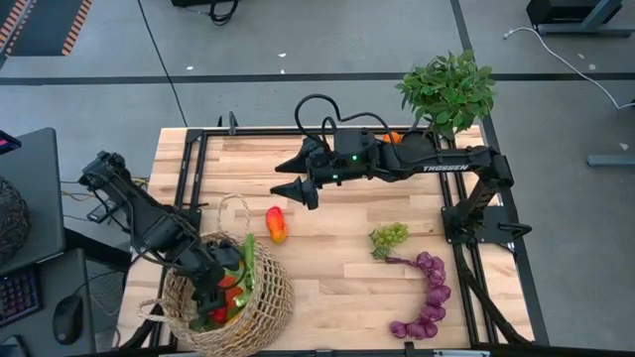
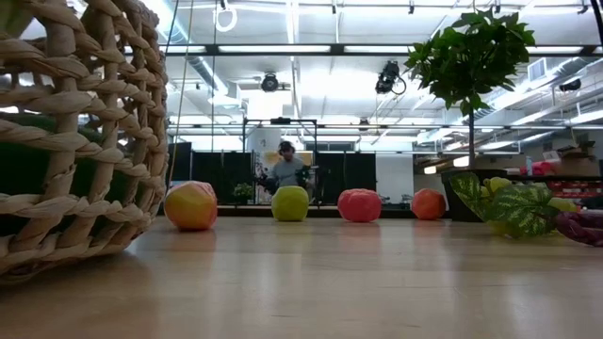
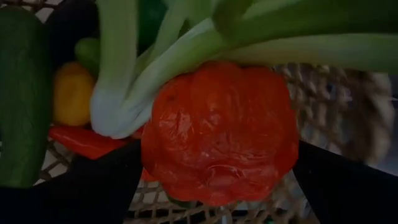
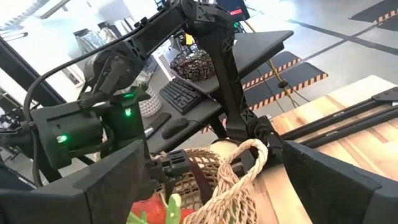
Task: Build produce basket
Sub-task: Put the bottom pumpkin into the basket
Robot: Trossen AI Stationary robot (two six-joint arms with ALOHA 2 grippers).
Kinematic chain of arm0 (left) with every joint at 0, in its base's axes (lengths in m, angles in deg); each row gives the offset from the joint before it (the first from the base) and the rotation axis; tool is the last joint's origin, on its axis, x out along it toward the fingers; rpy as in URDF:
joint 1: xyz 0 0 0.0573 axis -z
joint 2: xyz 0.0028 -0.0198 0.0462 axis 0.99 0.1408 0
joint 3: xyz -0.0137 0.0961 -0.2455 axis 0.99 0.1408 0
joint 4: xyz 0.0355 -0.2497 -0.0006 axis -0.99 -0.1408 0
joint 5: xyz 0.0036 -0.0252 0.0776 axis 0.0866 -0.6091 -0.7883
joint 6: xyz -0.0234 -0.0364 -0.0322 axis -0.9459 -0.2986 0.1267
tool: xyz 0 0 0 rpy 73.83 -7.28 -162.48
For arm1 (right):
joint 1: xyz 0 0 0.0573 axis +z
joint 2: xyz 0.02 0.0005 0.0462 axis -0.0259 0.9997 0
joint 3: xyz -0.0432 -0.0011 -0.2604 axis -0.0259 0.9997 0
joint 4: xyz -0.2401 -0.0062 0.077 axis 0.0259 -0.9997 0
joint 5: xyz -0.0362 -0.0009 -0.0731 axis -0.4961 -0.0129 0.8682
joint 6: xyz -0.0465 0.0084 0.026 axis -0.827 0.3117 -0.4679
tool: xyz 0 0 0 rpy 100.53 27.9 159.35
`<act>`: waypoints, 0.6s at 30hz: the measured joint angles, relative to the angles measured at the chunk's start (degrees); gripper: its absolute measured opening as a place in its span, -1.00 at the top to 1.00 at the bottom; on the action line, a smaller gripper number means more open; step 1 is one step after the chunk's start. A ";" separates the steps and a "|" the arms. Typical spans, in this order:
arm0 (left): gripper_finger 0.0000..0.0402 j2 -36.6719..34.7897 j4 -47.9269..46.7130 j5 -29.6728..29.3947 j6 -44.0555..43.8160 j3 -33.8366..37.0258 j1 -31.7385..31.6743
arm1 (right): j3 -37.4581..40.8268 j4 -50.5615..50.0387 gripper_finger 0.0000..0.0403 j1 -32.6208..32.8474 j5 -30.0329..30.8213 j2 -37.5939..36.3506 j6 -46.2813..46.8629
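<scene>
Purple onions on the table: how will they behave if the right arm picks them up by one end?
The purple onions lie in a long curved string, so they would probably hang floppy and swing. The rounded bulbs look smooth, so a pinch may slip between them. Lying flat, they seem unlikely to roll.

Table [image 1: 337, 268]: light wood planks, smooth satin finish with visible grain, framed by black matt metal rails [image 1: 203, 178]. Basket [image 1: 268, 297]: tan wicker, coarse open weave, rough and matt; the red pepper [image 3: 221, 134] in it looks like glossy moulded plastic with a wrinkled skin, the leek [image 3: 186, 56] beside it smooth and waxy. Purple onions [image 1: 429, 297] at 4 o'clock on the table: smooth, slightly shiny bulbs; both arms dark matt plastic or metal, can't tell which.
</scene>
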 joint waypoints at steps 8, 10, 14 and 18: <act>-0.99 -0.15 0.46 -5.11 -0.42 -5.53 0.05 | 0.00 -0.03 -0.85 0.01 -0.02 0.00 0.14; -0.99 -0.14 0.13 -5.03 -0.16 -5.65 0.19 | 0.00 -0.02 -0.85 0.02 -0.02 0.00 0.14; -0.99 0.07 -2.85 -4.93 0.02 -5.61 0.57 | 0.00 -0.08 -0.85 0.01 -0.02 0.00 0.14; -0.99 -0.23 -4.41 -4.91 0.07 -5.57 -0.74 | 0.00 -0.22 -0.85 0.02 -0.02 0.00 0.14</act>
